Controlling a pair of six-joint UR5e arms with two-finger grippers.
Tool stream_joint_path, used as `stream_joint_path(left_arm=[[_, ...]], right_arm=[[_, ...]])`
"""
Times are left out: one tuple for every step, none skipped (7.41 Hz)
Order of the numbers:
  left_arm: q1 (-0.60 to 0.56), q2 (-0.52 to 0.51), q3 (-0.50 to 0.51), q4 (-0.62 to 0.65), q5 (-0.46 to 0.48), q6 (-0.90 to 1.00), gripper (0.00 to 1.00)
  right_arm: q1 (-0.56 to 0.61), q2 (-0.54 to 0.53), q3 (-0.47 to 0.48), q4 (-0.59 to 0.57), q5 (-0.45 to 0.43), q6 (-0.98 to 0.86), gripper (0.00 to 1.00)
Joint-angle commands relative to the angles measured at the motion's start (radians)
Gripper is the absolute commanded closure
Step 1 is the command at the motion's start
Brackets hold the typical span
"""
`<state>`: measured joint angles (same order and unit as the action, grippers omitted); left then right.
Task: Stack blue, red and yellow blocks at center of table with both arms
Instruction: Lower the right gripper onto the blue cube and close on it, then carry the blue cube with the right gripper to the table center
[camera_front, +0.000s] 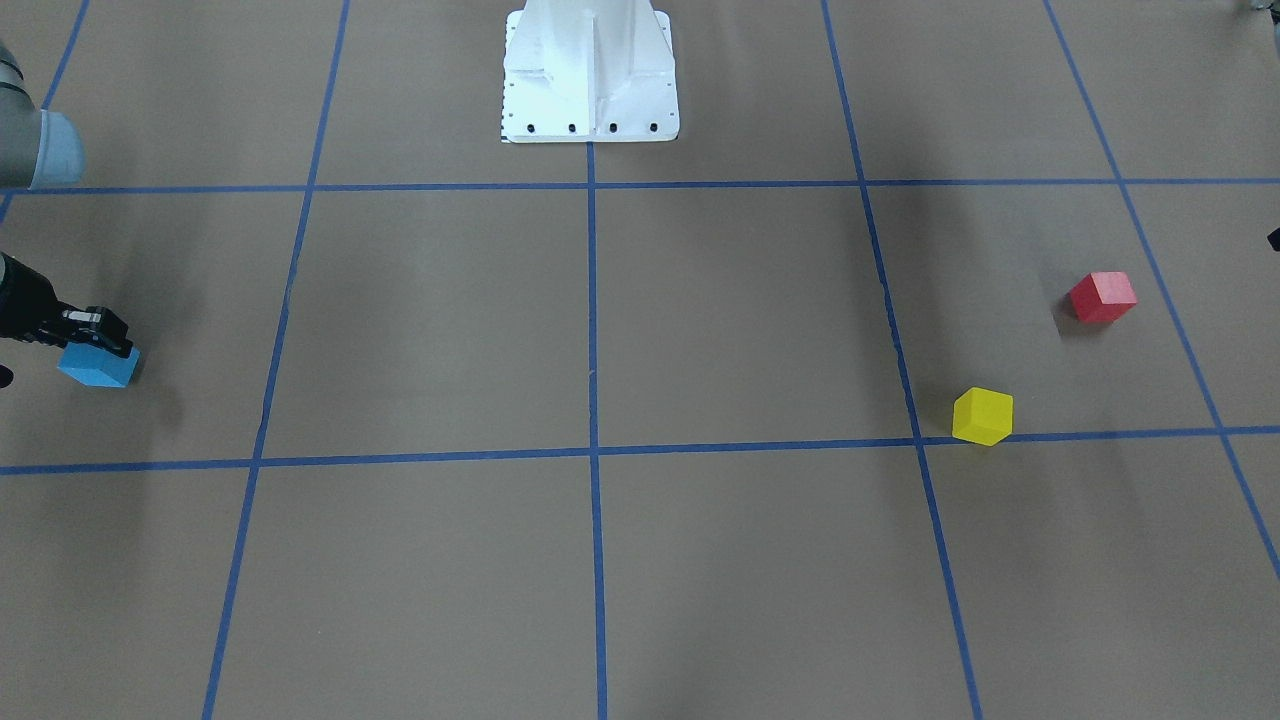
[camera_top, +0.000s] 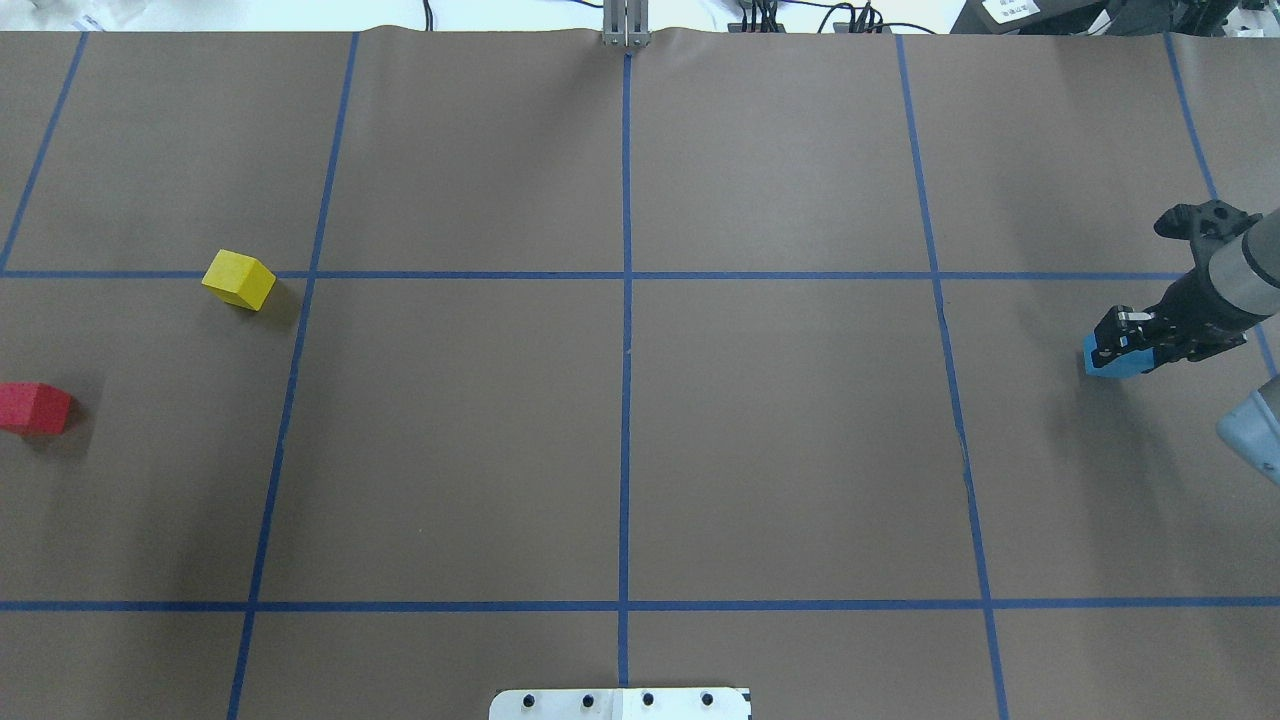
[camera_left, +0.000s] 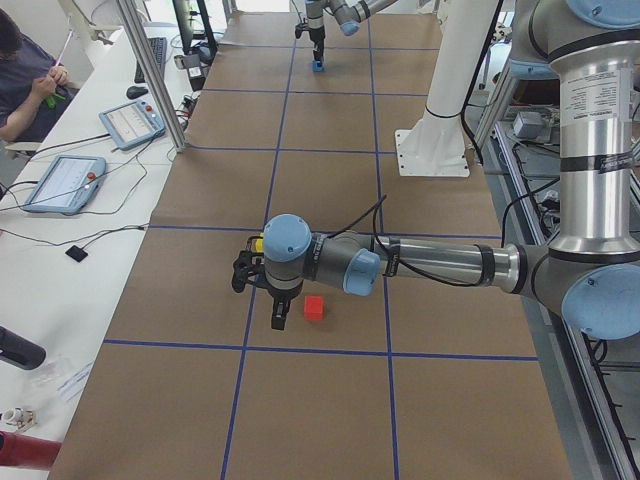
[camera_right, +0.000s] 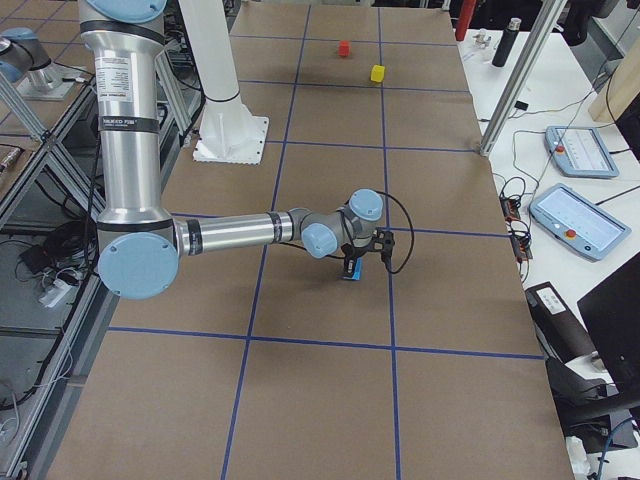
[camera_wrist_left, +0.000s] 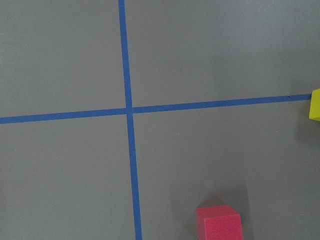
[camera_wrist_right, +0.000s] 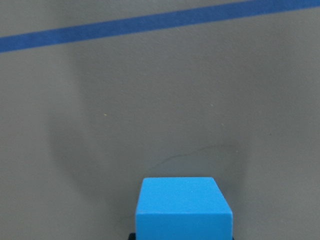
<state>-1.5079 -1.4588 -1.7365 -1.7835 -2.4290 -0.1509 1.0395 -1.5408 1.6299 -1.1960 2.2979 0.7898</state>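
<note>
Table brown paper, blue tape grid | white desk beside | right fingers grasp blue block | left fingers: empty, open or closed cannot tell

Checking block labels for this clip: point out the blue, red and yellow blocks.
blue block (camera_top: 1108, 364), overhead view, on its visible lower side face.
red block (camera_top: 35, 408), overhead view, on the middle of the block.
yellow block (camera_top: 238, 275), overhead view, on its top face.

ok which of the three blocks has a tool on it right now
The blue block: the right tool straddles it on the robot's right side. The red block and yellow block sit free on the other side.
</note>
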Motion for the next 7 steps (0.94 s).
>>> stream_joint_path(left_arm=[[0.000,0.001,0.012,0.001,-0.002,0.001,0.00],[0.002,0.000,0.018,0.004,-0.004,-0.003,0.00],[0.002,-0.012,0.015,0.007,-0.037,-0.007,0.00],[0.002,-0.032,0.024,0.000,-0.041,-0.012,0.00],[0.002,-0.049,0.025,0.007,-0.042,-0.012,0.00],[0.002,-0.048,0.025,0.007,-0.042,-0.012,0.00],[0.002,-0.048,0.026,0.009,-0.041,-0.010,0.00]], right_arm=[[0.042,0.123,0.045,-0.061,0.064,-0.001,1.00],[0.007,0.260,0.047,-0.186,0.052,-0.003,1.00],[-0.051,0.442,0.042,-0.382,0.002,-0.009,1.00],[-0.137,0.584,0.038,-0.516,-0.082,-0.007,1.00],[-0.241,0.675,0.027,-0.560,-0.174,0.005,1.00],[-0.322,0.768,-0.032,-0.568,-0.213,0.053,1.00],[-0.401,0.923,-0.189,-0.564,-0.242,0.189,1.00]])
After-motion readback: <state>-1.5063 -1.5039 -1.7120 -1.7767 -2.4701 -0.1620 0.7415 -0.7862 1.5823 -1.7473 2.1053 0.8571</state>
